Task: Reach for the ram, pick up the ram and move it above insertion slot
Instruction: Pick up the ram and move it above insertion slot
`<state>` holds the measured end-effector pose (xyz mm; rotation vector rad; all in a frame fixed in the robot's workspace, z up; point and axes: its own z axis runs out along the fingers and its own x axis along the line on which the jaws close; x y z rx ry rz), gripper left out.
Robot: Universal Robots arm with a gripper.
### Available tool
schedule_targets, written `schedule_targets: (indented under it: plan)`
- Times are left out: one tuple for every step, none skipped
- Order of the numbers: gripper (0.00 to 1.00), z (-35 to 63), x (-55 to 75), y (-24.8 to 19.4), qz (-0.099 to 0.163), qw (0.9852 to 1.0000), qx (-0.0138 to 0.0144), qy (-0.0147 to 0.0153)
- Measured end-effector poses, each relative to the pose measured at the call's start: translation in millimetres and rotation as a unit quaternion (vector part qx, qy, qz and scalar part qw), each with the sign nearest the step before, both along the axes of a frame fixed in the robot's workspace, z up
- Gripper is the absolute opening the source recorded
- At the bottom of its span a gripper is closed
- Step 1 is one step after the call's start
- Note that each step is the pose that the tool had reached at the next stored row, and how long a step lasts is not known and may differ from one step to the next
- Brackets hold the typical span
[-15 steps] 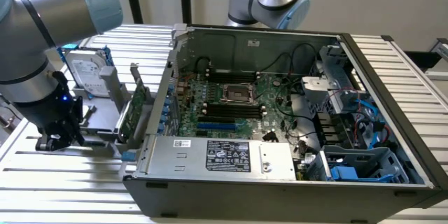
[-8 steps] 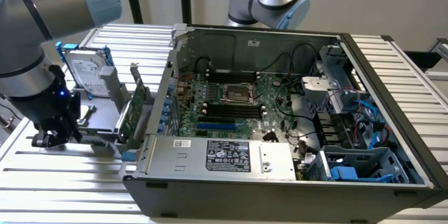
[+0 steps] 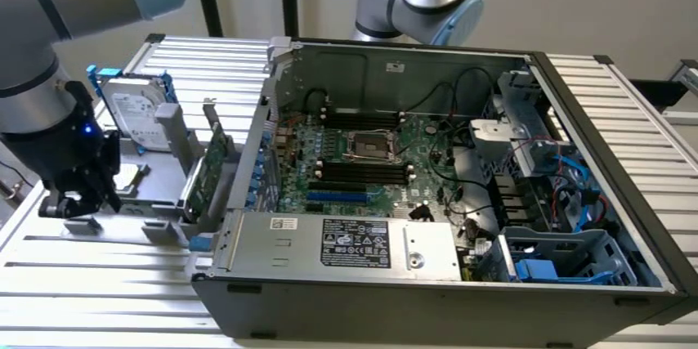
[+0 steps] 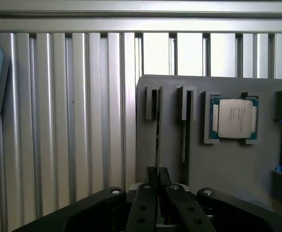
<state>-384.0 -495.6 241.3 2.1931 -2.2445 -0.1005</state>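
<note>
Presently catalogued, one item per entry.

Gripper (image 3: 74, 206): black, hanging low over the near corner of the grey holder tray (image 3: 163, 194), at the exterior view's left. In the wrist view the gripper (image 4: 158, 176) has its fingers (image 4: 149, 193) drawn together, clamped on a thin edge.

The ram (image 4: 157, 140): standing on edge in a narrow slot of the holder tray (image 4: 228, 164), seen edge-on as a dark strip that runs straight into the gripper. It is outside the computer case, well apart from the motherboard.

Second slot (image 4: 183, 125): just beside the first and parallel to it.

Processor chip (image 4: 233, 118): silver-topped, lying flat in a square recess of the same tray, beside the two slots.

Hard drive (image 3: 136, 108): upright at the far end of the tray.

Expansion card (image 3: 205, 173): green, upright, between the tray and the case.

Computer case (image 3: 327, 300): lying open on the counter (image 3: 98, 284), which is of ribbed aluminium.

Motherboard (image 3: 426, 140): green, flat on the case floor.

Insertion slots (image 3: 360, 173): long and black, in rows on either side of the processor socket.

Power supply (image 3: 338, 243): silver box at the near wall.
</note>
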Motion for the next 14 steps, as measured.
schedule_targets:
  plan:
    - [0.14,4.1,0.6,0.0,0.0,1.0,0.0004,0.0001]
    - [0.14,8.1,1.6,0.0,0.0,1.0,0.0009,0.0]
    - [0.14,12.2,2.9,0.0,0.0,1.0,0.0015,-0.0001]
    - [0.14,16.3,4.4,0.0,0.0,1.0,0.002,0.0001]
    - [0.14,20.5,6.2,0.1,0.001,1.0,0.0028,0.0]
    - [0.14,24.4,8.1,0.1,0.001,1.0,0.0035,0.0]
    - [0.14,28.4,10.1,0.0,0.001,1.0,0.0042,0.0]
    - [0.14,32.4,12.3,0.1,0.002,1.0,0.0049,0.0]
    - [0.14,36.8,14.6,0.0,0.002,1.0,0.0056,0.0]
    - [0.14,41.2,17.0,0.0,0.003,1.0,0.0062,0.0]
    - [0.14,45.4,19.4,0.0,0.003,1.0,0.0067,0.0]
    - [0.14,49.7,21.9,0.1,0.004,1.0,0.0075,0.0]
    - [0.14,53.9,24.4,0.0,0.004,1.0,0.0081,0.0]
    - [0.14,58.1,27.0,0.0,0.005,0.9999,0.0089,0.0]
